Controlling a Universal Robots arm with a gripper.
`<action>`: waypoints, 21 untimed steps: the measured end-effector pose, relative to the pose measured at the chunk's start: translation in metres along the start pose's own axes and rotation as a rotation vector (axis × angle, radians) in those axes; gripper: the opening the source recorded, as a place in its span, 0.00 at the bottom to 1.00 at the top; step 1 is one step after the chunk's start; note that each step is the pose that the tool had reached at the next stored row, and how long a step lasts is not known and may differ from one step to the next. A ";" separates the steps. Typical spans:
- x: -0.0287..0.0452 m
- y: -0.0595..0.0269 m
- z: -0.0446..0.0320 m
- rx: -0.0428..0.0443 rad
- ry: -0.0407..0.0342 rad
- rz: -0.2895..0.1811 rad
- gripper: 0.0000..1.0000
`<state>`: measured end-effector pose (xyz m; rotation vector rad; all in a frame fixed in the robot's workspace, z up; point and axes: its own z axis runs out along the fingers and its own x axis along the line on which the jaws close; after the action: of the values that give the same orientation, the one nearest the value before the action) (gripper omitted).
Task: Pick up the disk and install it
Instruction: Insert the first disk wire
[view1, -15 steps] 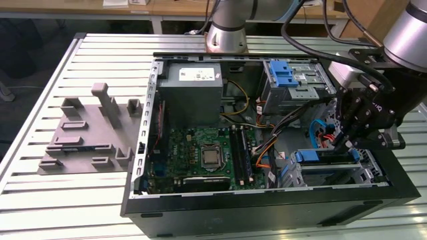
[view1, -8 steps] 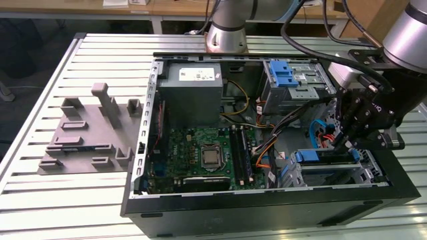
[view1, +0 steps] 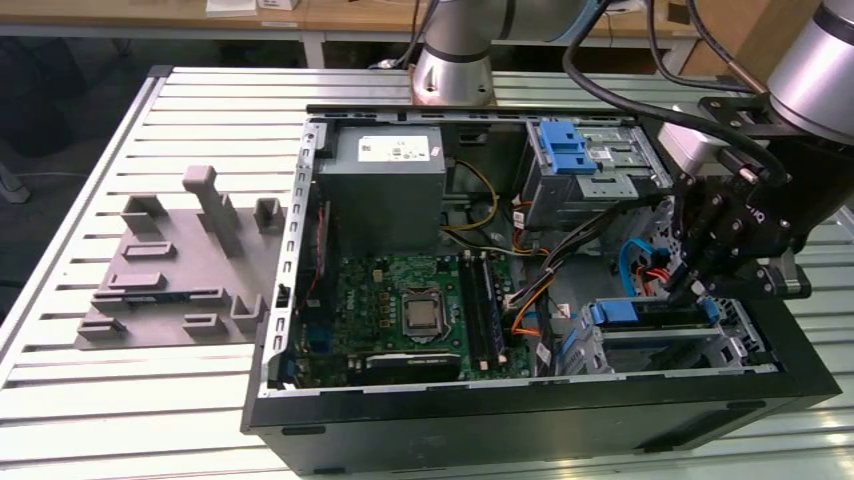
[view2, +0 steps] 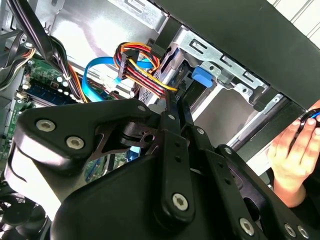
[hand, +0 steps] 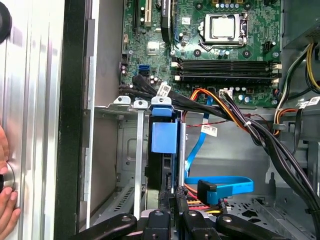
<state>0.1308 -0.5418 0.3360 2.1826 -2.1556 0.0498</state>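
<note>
Here your gripper (view1: 697, 288) hangs over the drive cage (view1: 667, 340) inside the open computer case (view1: 534, 400); the disk (hand: 164, 137) sits upright in that cage; whether the jaws grip it is unclear.

Green printed motherboard (view1: 407, 310) with silver socket noted inside black steel computer case (view1: 534, 420). Blue plastic disk bracket (hand: 164, 136) seen in bare grey metal bay (hand: 127, 150). Matt black gripper linkage (view2: 170, 165) recorded. Light-blue flat data cable (hand: 220, 185) and red-yellow-orange wire bundle (view2: 142, 67) observed.
</note>
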 end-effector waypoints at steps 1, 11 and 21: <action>0.0002 0.0000 0.0003 0.0000 -0.0001 0.000 0.16; 0.0009 -0.0001 0.0019 -0.0001 -0.0004 0.002 0.16; 0.0018 -0.0001 0.0050 -0.0001 -0.0045 0.002 0.16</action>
<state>0.1308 -0.5440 0.3311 2.1825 -2.1602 0.0449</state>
